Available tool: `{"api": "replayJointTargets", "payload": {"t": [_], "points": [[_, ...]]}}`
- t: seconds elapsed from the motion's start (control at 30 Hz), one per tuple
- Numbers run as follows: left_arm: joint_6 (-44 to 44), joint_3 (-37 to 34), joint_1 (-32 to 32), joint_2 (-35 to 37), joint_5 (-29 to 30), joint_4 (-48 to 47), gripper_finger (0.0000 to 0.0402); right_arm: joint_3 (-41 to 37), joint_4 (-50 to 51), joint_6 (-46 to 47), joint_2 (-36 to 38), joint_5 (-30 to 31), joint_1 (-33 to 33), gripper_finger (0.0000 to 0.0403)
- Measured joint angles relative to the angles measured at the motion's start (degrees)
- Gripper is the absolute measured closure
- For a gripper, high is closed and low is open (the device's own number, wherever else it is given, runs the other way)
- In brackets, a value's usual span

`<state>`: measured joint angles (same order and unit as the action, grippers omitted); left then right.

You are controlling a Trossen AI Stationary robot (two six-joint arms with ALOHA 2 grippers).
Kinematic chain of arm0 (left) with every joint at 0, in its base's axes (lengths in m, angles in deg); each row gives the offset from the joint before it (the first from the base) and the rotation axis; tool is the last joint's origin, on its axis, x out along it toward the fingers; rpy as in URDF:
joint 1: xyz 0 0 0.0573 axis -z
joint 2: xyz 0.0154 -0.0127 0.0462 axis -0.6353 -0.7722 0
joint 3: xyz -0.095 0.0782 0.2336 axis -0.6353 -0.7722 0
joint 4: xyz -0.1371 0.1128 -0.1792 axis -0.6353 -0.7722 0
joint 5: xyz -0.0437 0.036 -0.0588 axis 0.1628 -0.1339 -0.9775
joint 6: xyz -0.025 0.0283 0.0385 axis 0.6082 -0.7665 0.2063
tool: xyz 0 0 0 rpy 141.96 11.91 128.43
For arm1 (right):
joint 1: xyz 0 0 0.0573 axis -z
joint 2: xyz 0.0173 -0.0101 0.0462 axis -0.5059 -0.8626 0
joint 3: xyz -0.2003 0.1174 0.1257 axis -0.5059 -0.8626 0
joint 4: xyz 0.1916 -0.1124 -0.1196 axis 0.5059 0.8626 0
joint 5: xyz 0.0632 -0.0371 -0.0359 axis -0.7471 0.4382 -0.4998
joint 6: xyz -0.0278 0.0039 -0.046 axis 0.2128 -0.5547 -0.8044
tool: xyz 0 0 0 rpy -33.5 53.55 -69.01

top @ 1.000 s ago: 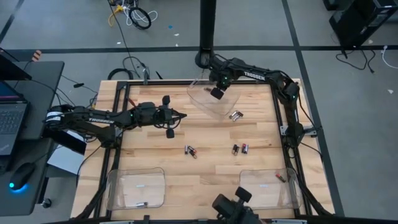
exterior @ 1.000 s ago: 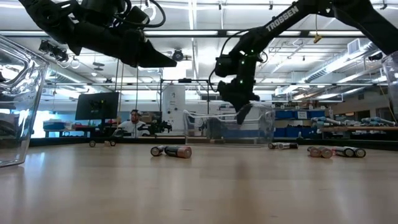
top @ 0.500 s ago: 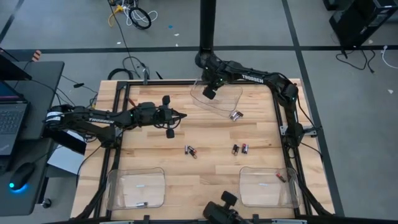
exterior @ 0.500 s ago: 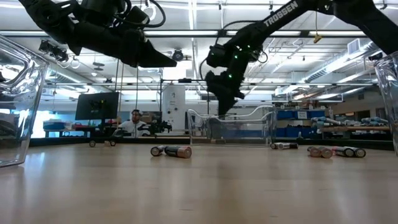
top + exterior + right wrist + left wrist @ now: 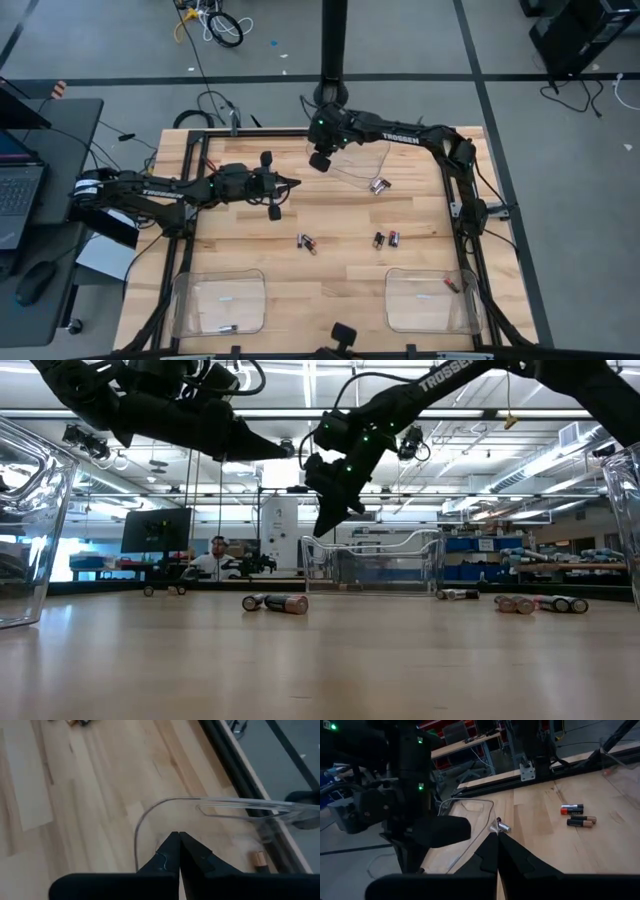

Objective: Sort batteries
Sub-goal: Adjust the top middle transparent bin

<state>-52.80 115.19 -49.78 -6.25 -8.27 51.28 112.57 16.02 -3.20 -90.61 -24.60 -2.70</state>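
Observation:
Several small batteries lie on the wooden table: a pair [image 5: 378, 185] by the far clear bin [image 5: 372, 163], three mid-table, and four more [image 5: 386, 239] to their right. My right gripper [image 5: 320, 160] hangs shut above the table, over that bin's left end [image 5: 235, 805], and holds nothing. My left gripper [image 5: 292, 182] is shut and hovers over the table's left half, pointing right. In the left wrist view a tiny silvery cell [image 5: 503, 826] shows just past its tips. One battery [image 5: 260, 859] lies inside the far bin. My left gripper: its shut tips do not touch the tiny silvery cell [image 5: 503, 826]; that cell lies on the table beyond them. My right gripper touches nothing.
Two clear bins stand at the near edge: the left one [image 5: 220, 303] holds a battery [image 5: 228, 328], the right one [image 5: 430, 300] holds another [image 5: 450, 285]. A black frame rail [image 5: 455, 190] borders the table. Bare wood lies between the bins and the batteries.
My right gripper has moved toward the table's left edge, from above the far bin's inside to above its left end, rising a little on the way. The far bin has shifted slightly right; the near bins have stayed in place.

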Motion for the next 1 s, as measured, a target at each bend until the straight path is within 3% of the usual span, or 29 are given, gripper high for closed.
{"api": "replayJointTargets", "payload": {"t": [0.7,0.87,1.0], "points": [[0.02,0.0,-0.01,0.0,0.07,-0.06,0.0389,-0.44,-0.84,-2.96,0.41,-4.73,-3.7,0.0392],[0.02,0.0,0.01,0.0,0.07,-0.69,0.0389,-0.44,9.65,-5.36,6.41,-1.24,-5.55,0.0392],[0.02,0.0,0.01,0.0,0.07,-1.04,0.0389,-0.36,24.93,-3.26,12.27,4.06,-5.1,0.0392]]}}
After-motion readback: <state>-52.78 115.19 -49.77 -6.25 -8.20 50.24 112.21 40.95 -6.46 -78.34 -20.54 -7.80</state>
